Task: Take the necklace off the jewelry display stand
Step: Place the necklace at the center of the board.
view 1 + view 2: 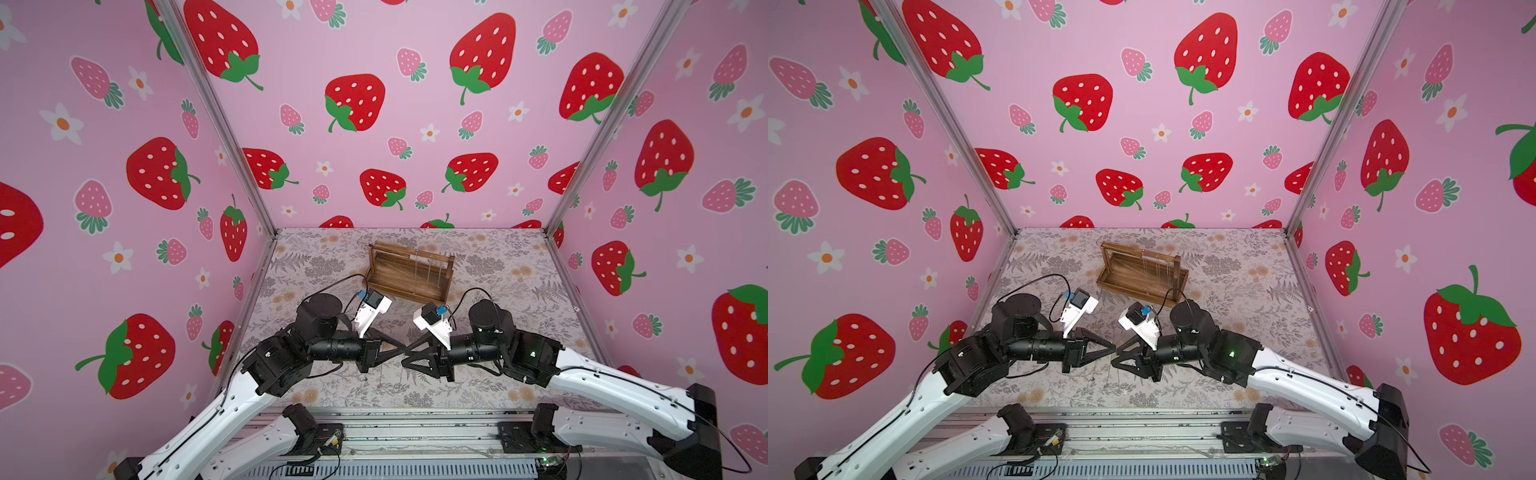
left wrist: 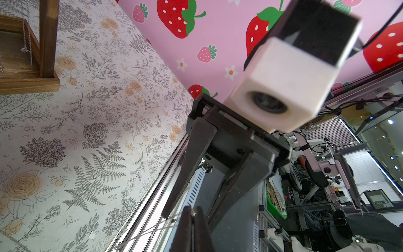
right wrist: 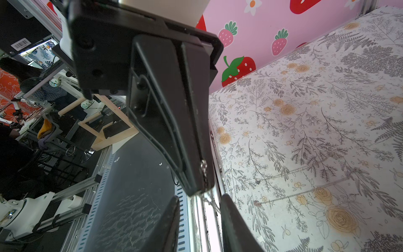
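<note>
Left gripper (image 2: 193, 210) pinches the necklace (image 3: 209, 201), right gripper (image 3: 200, 197) gapes around it; jewelry display stand (image 1: 403, 291) lies lengthwise left to right.

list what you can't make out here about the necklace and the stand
Necklace: too thin to see in both top views; only the wrist views show it, pinched in the shut left gripper.
Chains hanging on the jewelry display stand: too small to count in a top view; the left wrist view's edge cuts the stand off.
Right gripper fingers: cut off by the right wrist view's edge, so contact with the necklace is unclear.
</note>
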`<state>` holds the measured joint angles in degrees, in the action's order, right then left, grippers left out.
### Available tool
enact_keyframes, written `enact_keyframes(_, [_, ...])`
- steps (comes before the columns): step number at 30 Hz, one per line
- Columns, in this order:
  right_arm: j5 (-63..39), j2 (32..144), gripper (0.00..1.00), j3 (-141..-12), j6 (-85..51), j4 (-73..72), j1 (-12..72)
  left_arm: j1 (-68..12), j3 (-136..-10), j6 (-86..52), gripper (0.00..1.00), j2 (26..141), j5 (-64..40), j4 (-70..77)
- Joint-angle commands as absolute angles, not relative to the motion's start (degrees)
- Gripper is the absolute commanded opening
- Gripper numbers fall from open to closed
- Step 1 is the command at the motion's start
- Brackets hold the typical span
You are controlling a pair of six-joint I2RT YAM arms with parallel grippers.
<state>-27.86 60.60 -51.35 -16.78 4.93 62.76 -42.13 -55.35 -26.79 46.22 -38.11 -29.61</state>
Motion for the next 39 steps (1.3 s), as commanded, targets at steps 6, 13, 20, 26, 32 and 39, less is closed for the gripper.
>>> enact_keyframes(6, [-28.39, 62.08, 0.32, -52.99, -16.35, 3.45, 63.28, -42.47, -56.29, -26.72, 0.00, 46.14, -38.67, -28.09])
enact_keyframes(13, [-27.77, 61.96, 0.30, -53.57, -15.70, 3.52, 63.33, -42.45, -56.15, -26.72, 0.00, 46.05, -38.60, -27.99])
enact_keyframes(20, [-27.77, 62.06, 0.30, -54.05, -15.29, 3.89, 63.28, -42.50, -55.74, -27.06, 0.00, 46.21, -38.72, -27.58])
enact_keyframes(26, [-27.43, 62.12, 0.27, -54.64, -14.79, 4.69, 63.28, -42.56, -55.82, -26.81, 0.00, 46.41, -38.69, -27.66])
enact_keyframes(32, [-26.75, 62.05, 0.00, -54.33, -14.85, 4.92, 63.28, -42.56, -56.06, -26.72, 0.00, 46.33, -38.50, -27.68])
enact_keyframes(39, [-25.53, 61.26, 0.00, -53.45, -15.52, 5.14, 63.37, -42.58, -57.42, -25.01, 0.26, 46.02, -36.60, -30.72])
